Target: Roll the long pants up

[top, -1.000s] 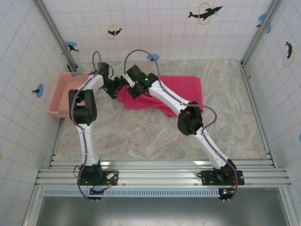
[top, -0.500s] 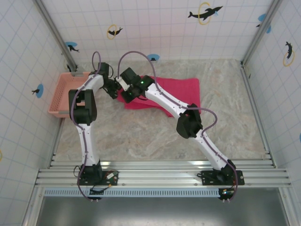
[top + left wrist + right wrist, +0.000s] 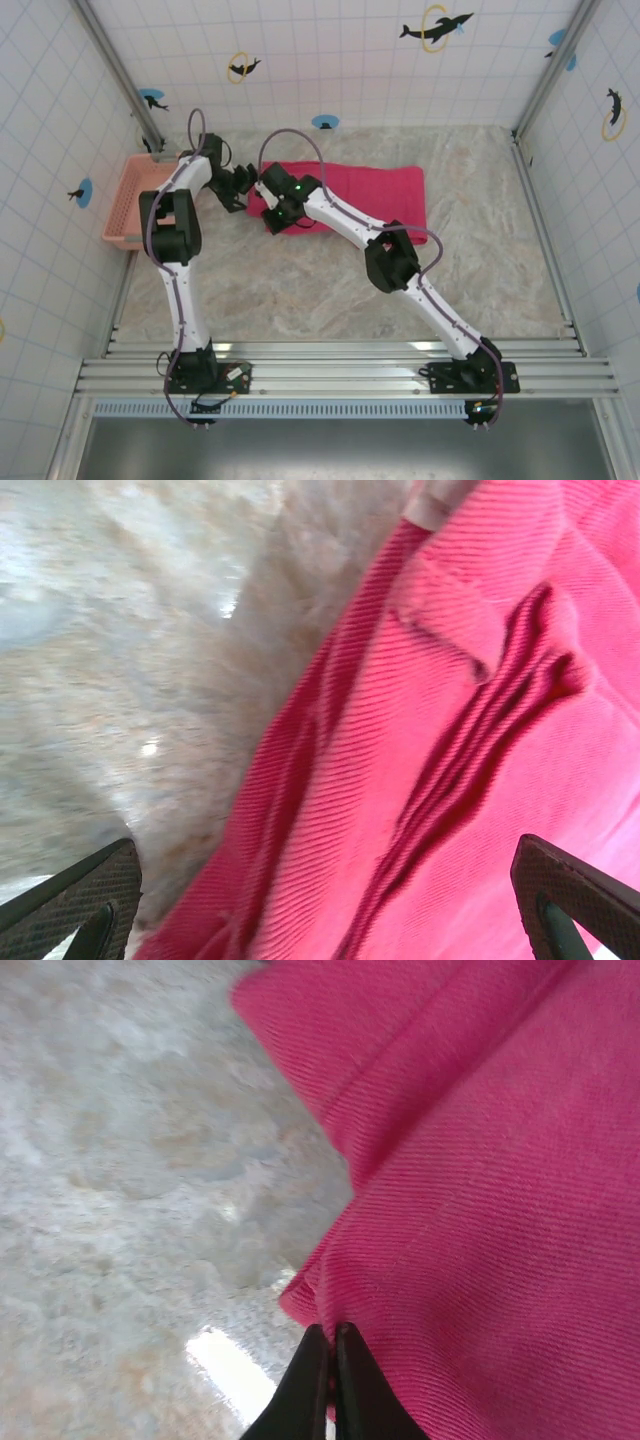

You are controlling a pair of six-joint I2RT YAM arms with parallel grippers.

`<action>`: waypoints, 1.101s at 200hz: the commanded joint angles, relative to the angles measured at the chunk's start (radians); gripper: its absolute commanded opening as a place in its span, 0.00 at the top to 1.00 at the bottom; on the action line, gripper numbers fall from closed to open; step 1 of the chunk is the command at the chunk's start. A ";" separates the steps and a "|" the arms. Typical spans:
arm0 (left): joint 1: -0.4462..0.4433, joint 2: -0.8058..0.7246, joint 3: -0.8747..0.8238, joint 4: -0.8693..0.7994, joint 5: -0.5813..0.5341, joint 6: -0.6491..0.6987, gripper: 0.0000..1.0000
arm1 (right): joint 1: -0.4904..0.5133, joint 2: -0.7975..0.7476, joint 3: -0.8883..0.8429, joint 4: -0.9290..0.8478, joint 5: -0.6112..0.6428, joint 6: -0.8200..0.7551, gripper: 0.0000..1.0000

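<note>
The long pants (image 3: 420, 740) lie between spread left fingers (image 3: 75, 900), edge at clenched right fingers (image 3: 352, 1385).

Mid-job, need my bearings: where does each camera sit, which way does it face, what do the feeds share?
Top external: above and behind the bases, looking down at the table; left arm and right arm whole, reaching the long pants.
Left wrist: on that wrist, looking down at pants and table; left gripper, jaws wide open.
Right wrist: on that wrist, looking down at the pants' edge; right gripper, jaws closed.
Shared: all three show the pants on the table.
</note>
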 commanded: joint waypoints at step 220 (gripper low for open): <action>-0.305 0.180 0.353 -0.112 -0.090 0.000 0.02 | -0.717 -0.359 -0.405 -0.203 0.012 -0.149 0.37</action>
